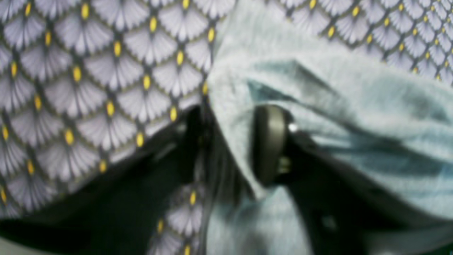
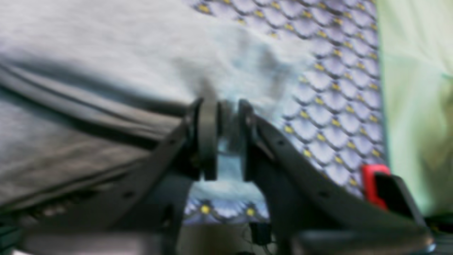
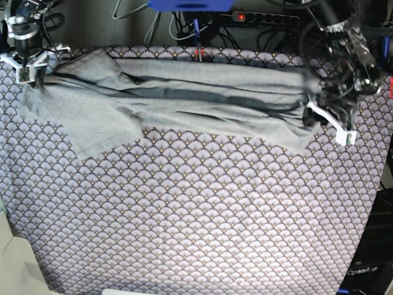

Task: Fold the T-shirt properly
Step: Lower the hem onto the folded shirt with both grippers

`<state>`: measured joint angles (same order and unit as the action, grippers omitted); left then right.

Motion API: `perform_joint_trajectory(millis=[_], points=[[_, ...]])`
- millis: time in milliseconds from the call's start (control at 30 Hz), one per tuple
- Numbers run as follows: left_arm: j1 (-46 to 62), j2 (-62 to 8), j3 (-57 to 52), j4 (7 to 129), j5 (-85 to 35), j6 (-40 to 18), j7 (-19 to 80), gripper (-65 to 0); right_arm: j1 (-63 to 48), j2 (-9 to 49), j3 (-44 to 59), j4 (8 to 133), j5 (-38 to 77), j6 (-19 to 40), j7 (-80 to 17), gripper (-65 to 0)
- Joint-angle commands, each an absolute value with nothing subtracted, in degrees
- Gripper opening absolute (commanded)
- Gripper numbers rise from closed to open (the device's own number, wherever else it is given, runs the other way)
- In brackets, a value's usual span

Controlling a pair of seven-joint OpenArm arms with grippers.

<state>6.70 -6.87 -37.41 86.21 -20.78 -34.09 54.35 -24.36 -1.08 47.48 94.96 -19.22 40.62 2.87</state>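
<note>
The light grey T-shirt (image 3: 202,98) lies in a long band folded lengthwise across the far part of the table, with one sleeve spread toward the front left. My right gripper (image 3: 27,70) is at its far-left end. In the right wrist view the right gripper (image 2: 225,106) has its jaws slightly parted, with a fold of the T-shirt (image 2: 106,53) in the gap. My left gripper (image 3: 313,110) is at the band's right end. Up close the left gripper (image 1: 231,113) stands open, and the T-shirt (image 1: 318,88) drapes loosely between its fingers.
A purple-white scallop-patterned cloth (image 3: 196,215) covers the whole table. A power strip (image 3: 245,16) and cables run behind the far edge. A white bracket is fixed to the left arm. The table's right edge is close beside the left arm.
</note>
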Motion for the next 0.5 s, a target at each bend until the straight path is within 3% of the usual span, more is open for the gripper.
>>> perform_joint_trajectory(millis=[0, 367, 467], points=[[5.85, -7.52, -37.67, 88.04, -21.67, -34.24, 53.41, -32.0, -24.48, -0.48, 48.66, 96.22, -18.59, 40.0, 4.35, -50.2], [5.85, -7.87, -37.85, 88.57, -22.2, -34.51, 53.49, -30.3, -20.88, 0.04, 55.87, 95.96, -18.59, 40.0, 4.44, -49.9], [6.9, -8.13, -37.85, 88.57, -25.01, -38.99, 53.93, -30.3, -20.79, 0.84, 55.87, 95.69, -18.51, 40.0, 4.09, -50.1]])
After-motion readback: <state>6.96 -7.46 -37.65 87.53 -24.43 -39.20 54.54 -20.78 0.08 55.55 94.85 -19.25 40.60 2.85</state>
